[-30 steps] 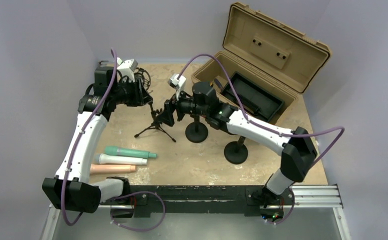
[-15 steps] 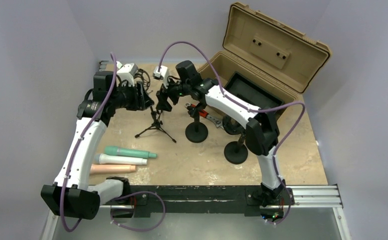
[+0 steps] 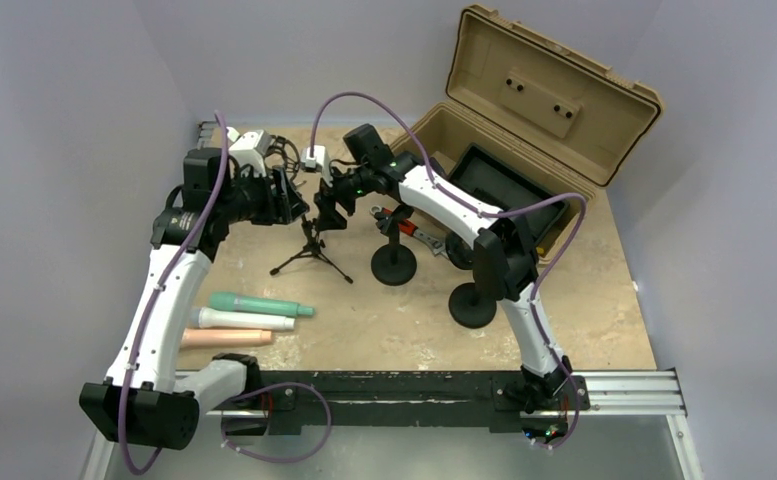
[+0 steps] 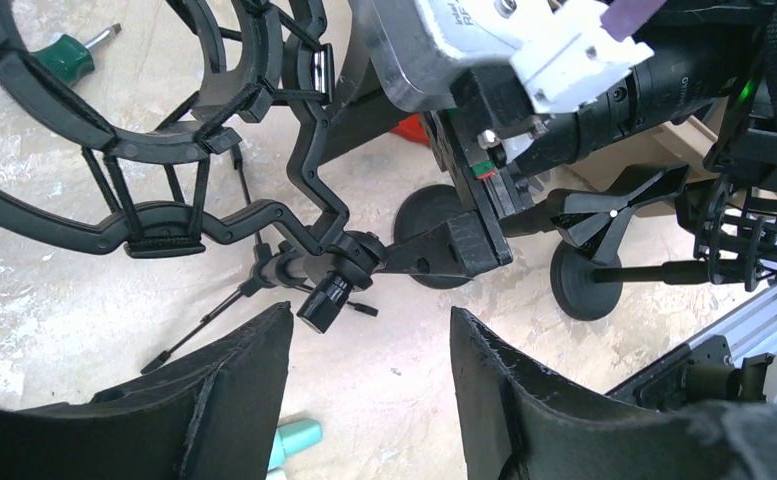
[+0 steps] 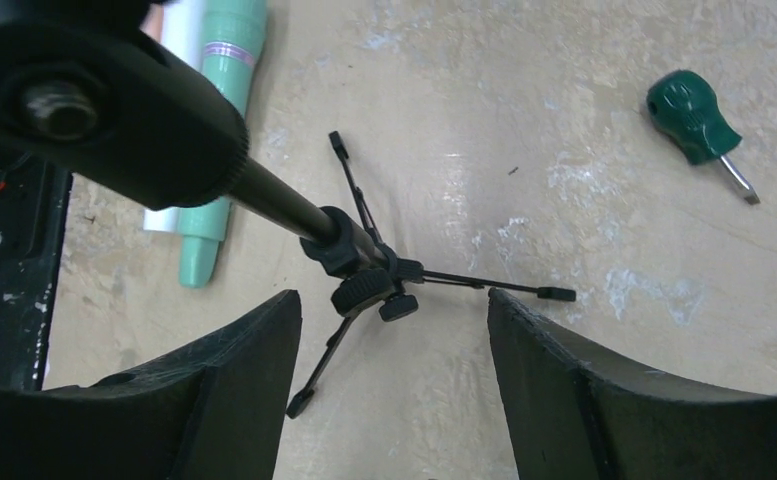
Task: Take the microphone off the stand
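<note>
Your left gripper [image 4: 369,312] has its jaws spread apart with nothing clamped. Through the gap, its wrist camera shows the pivot knob of the small black tripod stand [image 3: 311,255]. The black ring-shaped shock mount [image 4: 144,150] on top of that stand sits above and left of the jaws in that view, and the bench [image 3: 394,330] shows through the ring.

Your right gripper [image 5: 392,295] also has its jaws apart, gripping nothing. It looks down on the tripod's hub and legs, with the stand's thick upper tube close to its camera. From above, both grippers sit close together over the tripod.

Three microphones lie side by side on the bench, left of the tripod and apart from it: a mint-green microphone [image 3: 259,305], a white microphone [image 3: 239,320] and a peach microphone [image 3: 226,338]. You cannot tell which one the task means.

A green-handled screwdriver [image 5: 699,112] lies on the bench clear of the tripod's legs. A black round-based stand [image 3: 394,262] stands just right of the tripod, in front of the open tan hard case [image 3: 554,90].
</note>
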Tool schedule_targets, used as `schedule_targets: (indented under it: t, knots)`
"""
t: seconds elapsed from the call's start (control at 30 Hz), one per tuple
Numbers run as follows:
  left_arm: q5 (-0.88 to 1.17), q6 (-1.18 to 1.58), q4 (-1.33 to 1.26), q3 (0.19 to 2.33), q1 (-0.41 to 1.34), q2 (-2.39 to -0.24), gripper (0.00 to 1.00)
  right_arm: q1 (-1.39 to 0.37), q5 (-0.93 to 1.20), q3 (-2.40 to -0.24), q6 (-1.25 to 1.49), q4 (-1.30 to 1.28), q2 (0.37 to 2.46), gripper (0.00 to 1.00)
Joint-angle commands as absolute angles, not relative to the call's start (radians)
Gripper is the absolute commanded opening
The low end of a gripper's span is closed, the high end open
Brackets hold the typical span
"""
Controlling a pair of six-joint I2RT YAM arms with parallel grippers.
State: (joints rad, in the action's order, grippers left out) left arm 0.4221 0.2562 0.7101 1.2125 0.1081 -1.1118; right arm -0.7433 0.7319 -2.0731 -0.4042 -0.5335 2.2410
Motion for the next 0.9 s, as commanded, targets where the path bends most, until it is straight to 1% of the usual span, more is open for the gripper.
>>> schedule_targets:
  t: [0.0,0.13,0.37,0.47,0.73,0.87]
  knots:
    - [0.404,0.279,0.659,1.202,0.112,-1.082,0.58,-0.737,0.812,-2.122,-0.442,-0.549,2.24,0.65]
    - [0.371,0.282,0.656,1.195,0.113,-1.063,0.58,-0.738,0.852,-2.133,-0.446,-0.55,2.259,0.61]
    - [0.285,0.294,0.639,1.173,0.109,-1.013,0.6,-0.738,0.842,-2.138,-0.463,-0.554,2.266,0.56]
    - [0.273,0.307,0.623,1.161,0.095,-0.994,0.61,-0.738,0.835,-2.135,-0.473,-0.556,2.266,0.52]
    - [0.282,0.351,0.585,1.131,0.041,-0.966,0.61,-0.739,0.842,-2.109,-0.479,-0.533,2.264,0.43]
    - [0.342,0.382,0.564,1.126,0.006,-0.985,0.62,-0.74,0.863,-2.103,-0.476,-0.519,2.262,0.39]
